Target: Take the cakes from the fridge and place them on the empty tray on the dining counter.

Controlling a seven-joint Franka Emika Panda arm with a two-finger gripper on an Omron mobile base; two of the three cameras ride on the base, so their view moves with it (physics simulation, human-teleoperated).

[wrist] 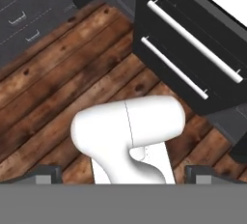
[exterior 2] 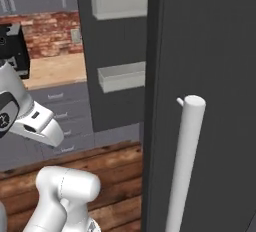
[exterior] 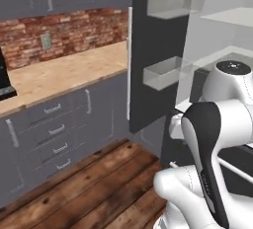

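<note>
Fridge right-hand door sits right up against the right base camera, white bar handle almost in its face. The left-hand door is swung open, two clear door bins on its inner face, both look bare. White interior and a clear shelf are visible past the arm. Which shelf holds the cakes I cannot tell, as the elbow blocks most of the cavity. Pincer is spread fully apart, nothing between the tips, and it faces down at the wood floor and the fridge's lower drawers, not at the shelves. My read: still the approach step, no cake picked yet. Risks: the arm is folded tight between two doors, so the wide swing needed to bring the hand up and in could clip the open door, a bin or the bar handle. Knock the door and it may swing in and narrow the gap. Clear shelf edges are easy to misjudge, so a low entry could hit a lip. The slices are tiny and the tips stand wide, so an off-centre close could push one back or tip it. Wood worktop and grey drawers to the left are well apart, no issue there.
</note>
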